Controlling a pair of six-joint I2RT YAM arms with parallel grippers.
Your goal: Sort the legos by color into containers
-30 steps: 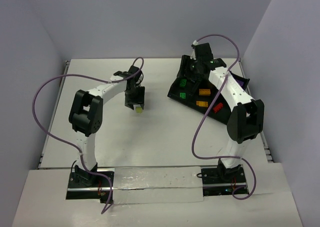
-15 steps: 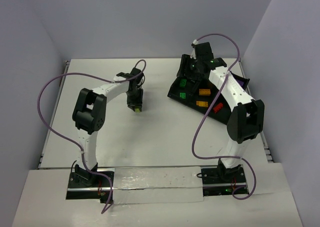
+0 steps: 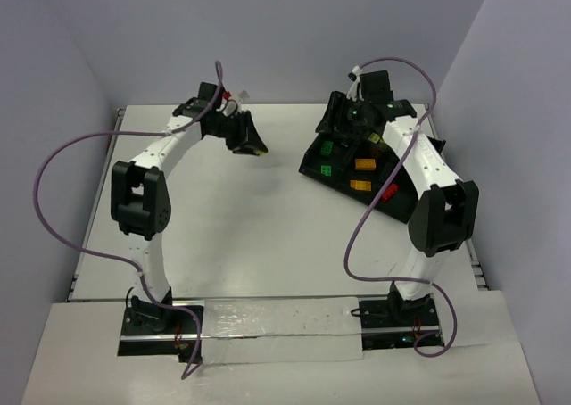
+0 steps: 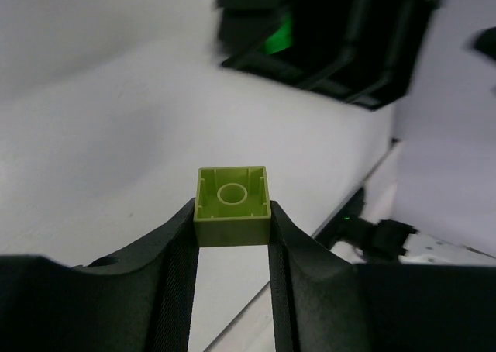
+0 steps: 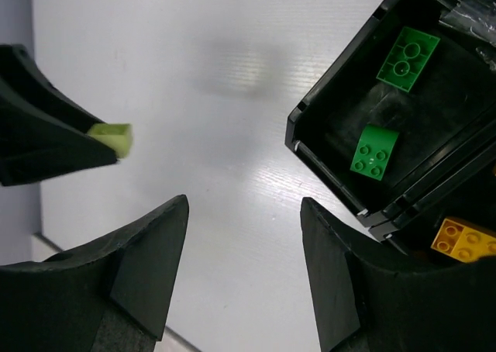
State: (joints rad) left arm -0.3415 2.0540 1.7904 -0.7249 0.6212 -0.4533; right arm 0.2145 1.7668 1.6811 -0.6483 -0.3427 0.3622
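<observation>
Left hand (image 4: 232,222) swung up and back | pinching yellow-green lego (image 4: 232,205) between its tips | right hand (image 5: 244,212) open

The table (image 3: 268,235) is plain white with a faintly ribbed top, walled in on the left, back and right. Pretty much the only loose thing sitting on it is the black divided tray (image 5: 333,96), parked at the far right and turned at an angle so one corner points toward the middle. Along the near edge the left arm base (image 3: 161,323) and right arm base (image 3: 400,320) are bolted down, with a shiny pale strip (image 3: 277,320) lying flat between them
</observation>
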